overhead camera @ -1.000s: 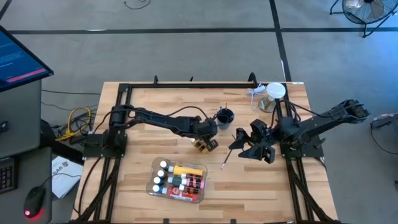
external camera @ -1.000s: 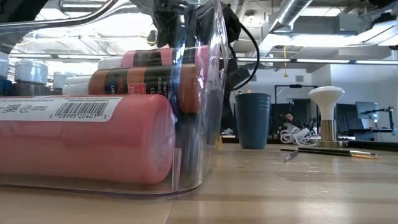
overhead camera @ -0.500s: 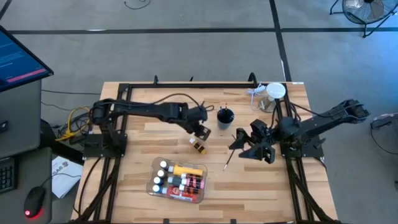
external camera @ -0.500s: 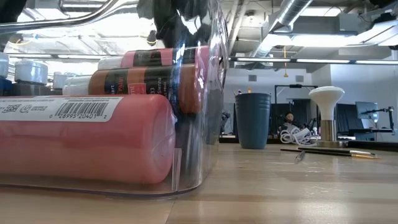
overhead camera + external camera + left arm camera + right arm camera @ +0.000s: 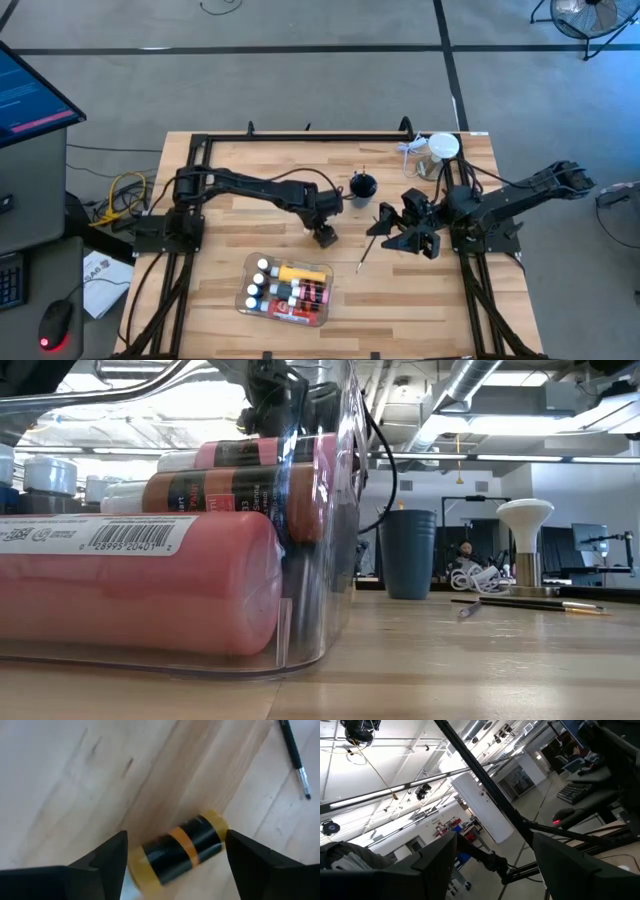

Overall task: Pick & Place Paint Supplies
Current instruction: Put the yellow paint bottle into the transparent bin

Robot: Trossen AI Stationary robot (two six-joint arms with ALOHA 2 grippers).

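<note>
A small yellow bottle with a black label [image 5: 180, 847] lies on its side on the wooden table, between the fingers of my left gripper [image 5: 176, 836]. That gripper points steeply down at mid-table [image 5: 323, 235] and is open. One finger stands off each end of the bottle without plainly touching it. A thin dark brush [image 5: 295, 757] lies on the table a little to its right [image 5: 363, 255]. My right gripper [image 5: 395, 228] waits open to the right of the brush, tipped up toward the room [image 5: 493, 837].
A clear tray [image 5: 288, 289] with several paint bottles sits near the front edge and fills the low view's left [image 5: 150, 580]. A dark cup [image 5: 361, 186] stands behind the left gripper. A clear jar with a white lid [image 5: 440, 152] is at the far right corner.
My left gripper has opened over the yellow bottle, which already lay on the table. The gripper swung up toward the far edge, then came back down over the bottle with its fingers wide. The right arm has kept still.
</note>
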